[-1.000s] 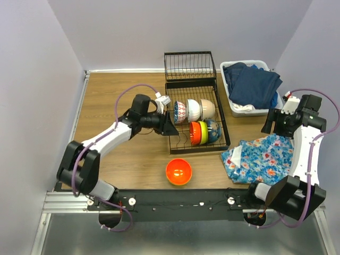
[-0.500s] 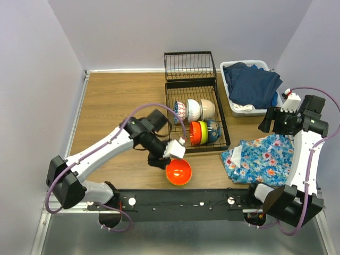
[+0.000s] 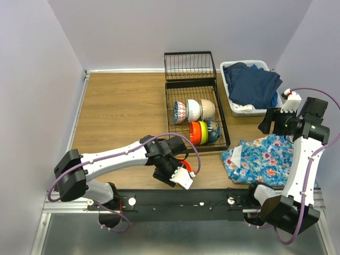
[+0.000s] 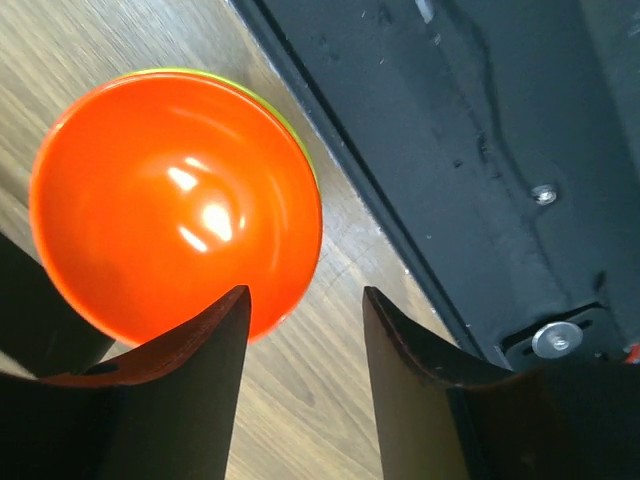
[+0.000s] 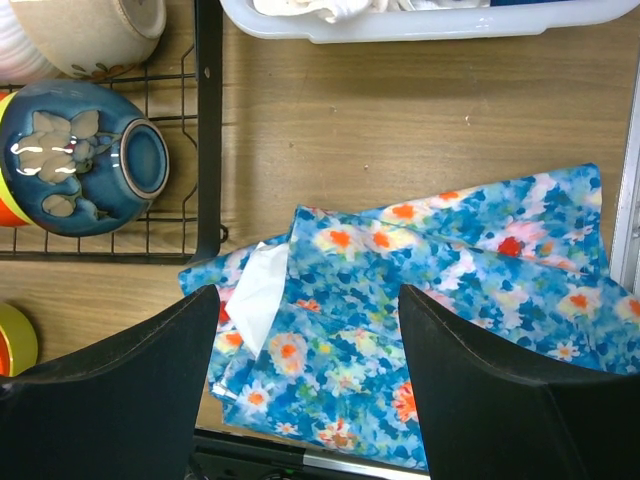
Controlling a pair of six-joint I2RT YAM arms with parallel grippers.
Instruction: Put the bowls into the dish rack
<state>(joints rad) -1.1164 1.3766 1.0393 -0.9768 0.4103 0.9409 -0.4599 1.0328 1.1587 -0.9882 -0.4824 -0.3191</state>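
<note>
An orange bowl [image 4: 175,200] with a lime outer rim sits on the wood near the front rail. My left gripper [image 4: 305,300] is open just above it, its left finger [image 4: 190,380] over the bowl's near rim and bare wood between the jaws. From above the left gripper [image 3: 178,169] hides most of this bowl [image 3: 184,161]. The black dish rack [image 3: 221,114] holds patterned [image 3: 179,112], white [image 3: 193,110], cream [image 3: 207,108], orange [image 3: 195,133], lime [image 3: 203,133] and blue [image 3: 213,131] bowls on edge. My right gripper [image 3: 268,122] is open and empty.
A floral cloth [image 5: 440,300] lies under my right gripper [image 5: 305,300], right of the rack [image 5: 208,130]. A white tub [image 3: 234,106] of dark clothes stands at the back right. The black front rail [image 4: 450,150] runs close beside the orange bowl.
My left arm swung from the rack down to the front orange bowl and now covers it. The right arm hardly moved.
</note>
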